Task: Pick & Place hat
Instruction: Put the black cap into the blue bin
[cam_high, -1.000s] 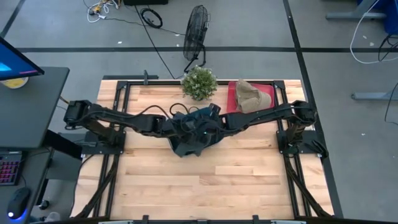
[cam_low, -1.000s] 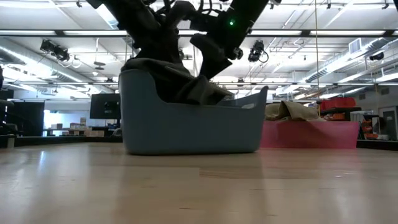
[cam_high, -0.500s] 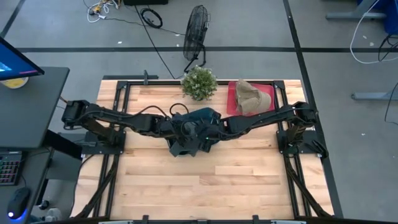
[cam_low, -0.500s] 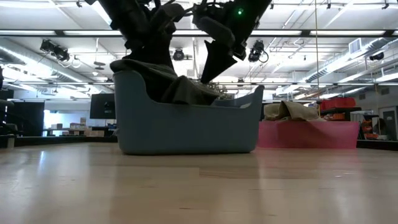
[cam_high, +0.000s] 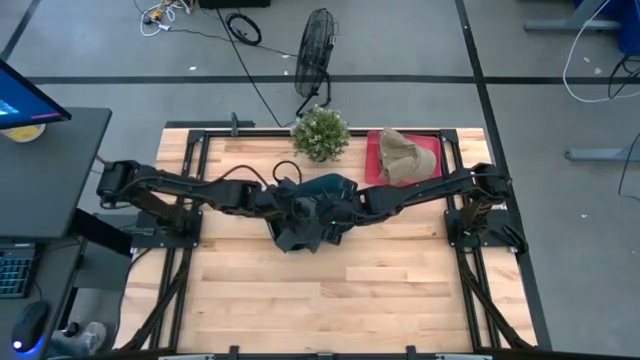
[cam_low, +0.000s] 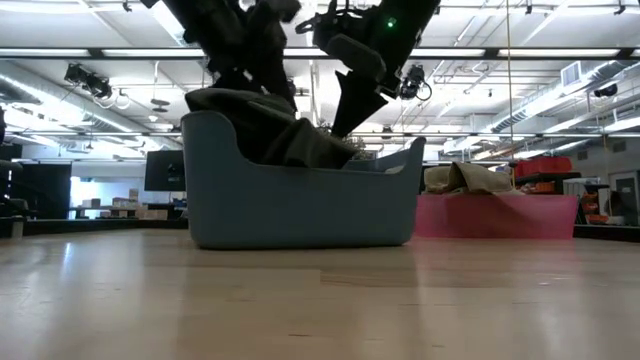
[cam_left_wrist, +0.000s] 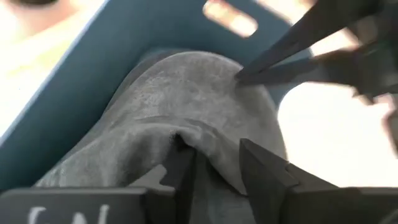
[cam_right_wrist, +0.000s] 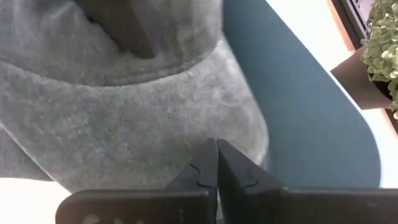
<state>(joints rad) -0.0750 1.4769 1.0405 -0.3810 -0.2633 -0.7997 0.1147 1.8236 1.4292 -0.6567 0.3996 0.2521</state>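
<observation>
A grey hat (cam_left_wrist: 186, 99) lies inside a blue bin (cam_low: 300, 205) at the table's middle. Part of it is draped over the bin's left rim (cam_low: 200, 105). My left gripper (cam_left_wrist: 214, 149) is over the hat with its fingers apart. A raised fold of the hat (cam_left_wrist: 208, 140) stands between them. My right gripper (cam_right_wrist: 216, 148) is shut, and its tips meet the hat's crown (cam_left_wrist: 239, 79). In the high view both arms meet over the bin (cam_high: 325, 186). My left gripper's open fingers (cam_left_wrist: 261, 168) stand on either side of the raised fold; I cannot tell whether they touch it. My right gripper's shut fingertips rest on the hat's rounded crown (cam_left_wrist: 233, 84), slanting down from the table's right. The hat lies in the bin beneath them.
A tan hat (cam_high: 405, 155) lies on a red tray (cam_high: 372, 160) at the far right. A potted plant (cam_high: 320, 132) stands at the far edge, just behind the bin. Bare wood stretches from the bin to the near edge (cam_high: 320, 300).
The bin, with the hat in it, has slid a little toward the table's left edge. Both grippers have stayed over the bin, and my right gripper has stayed at about the same height.
</observation>
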